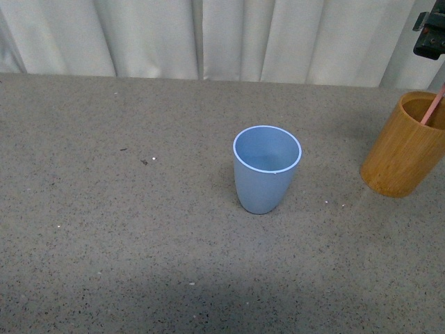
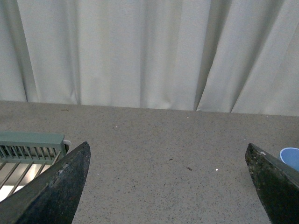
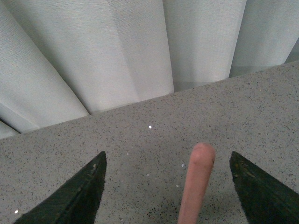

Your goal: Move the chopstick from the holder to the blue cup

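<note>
The chopstick (image 1: 434, 106) stands in the holder (image 1: 403, 149) at the right edge of the table (image 1: 104, 229), leaning rightward; its pink tip rises between the fingers of the right gripper (image 3: 167, 155), whose jaws are spread wide with a gap on either side, so nothing is grasped yet. We judge the grasp to be the step in hand, and the risks start there: the stick lies nearer one finger than the other, so an off-centre close could shove it along the rim or pinch only its very tip; a thin, smooth stick held that high could swivel or slip in the lift; dragging it out at an angle might tip the holder. The blue cup (image 1: 267, 169) stands upright and empty, well apart toward the table's middle; we see nothing between the two. The left gripper (image 2: 168, 145) hovers released near a grey-green slatted rack (image 2: 31, 145); white curtains (image 1: 208, 38) close the back.
</note>
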### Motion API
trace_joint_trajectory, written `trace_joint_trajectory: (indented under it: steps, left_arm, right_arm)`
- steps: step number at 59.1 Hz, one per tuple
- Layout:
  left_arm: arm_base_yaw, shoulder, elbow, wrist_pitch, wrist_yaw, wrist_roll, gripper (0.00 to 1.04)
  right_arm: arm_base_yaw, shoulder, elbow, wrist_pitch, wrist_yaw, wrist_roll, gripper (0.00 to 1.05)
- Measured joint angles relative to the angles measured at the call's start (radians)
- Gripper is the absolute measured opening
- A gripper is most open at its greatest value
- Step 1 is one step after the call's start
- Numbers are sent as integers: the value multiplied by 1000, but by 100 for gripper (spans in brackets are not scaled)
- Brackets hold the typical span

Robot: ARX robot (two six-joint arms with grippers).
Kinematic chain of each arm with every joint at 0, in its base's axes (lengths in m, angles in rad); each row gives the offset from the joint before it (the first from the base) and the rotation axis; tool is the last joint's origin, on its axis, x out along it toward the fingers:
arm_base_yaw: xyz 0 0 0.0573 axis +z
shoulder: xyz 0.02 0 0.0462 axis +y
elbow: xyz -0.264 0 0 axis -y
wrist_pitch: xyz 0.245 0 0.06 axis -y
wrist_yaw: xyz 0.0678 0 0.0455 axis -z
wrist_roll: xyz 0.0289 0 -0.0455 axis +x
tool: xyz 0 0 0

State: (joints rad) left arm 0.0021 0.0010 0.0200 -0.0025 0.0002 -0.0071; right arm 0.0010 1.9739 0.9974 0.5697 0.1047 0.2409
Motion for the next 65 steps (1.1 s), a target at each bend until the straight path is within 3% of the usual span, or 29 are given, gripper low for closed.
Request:
trace_joint_trajectory:
  steps: [27, 50, 65]
  left_arm:
    - [0, 0, 0, 0, 0, 0, 98]
    - [0, 0, 0, 0, 0, 0, 98]
    - [0, 0, 0, 0, 0, 0, 98]
  right_arm:
    - [-23, 9, -24, 43, -15, 20, 2]
    - [-42, -20, -58, 58, -28, 30, 2]
    - [-46, -194, -67, 14, -56, 14, 2]
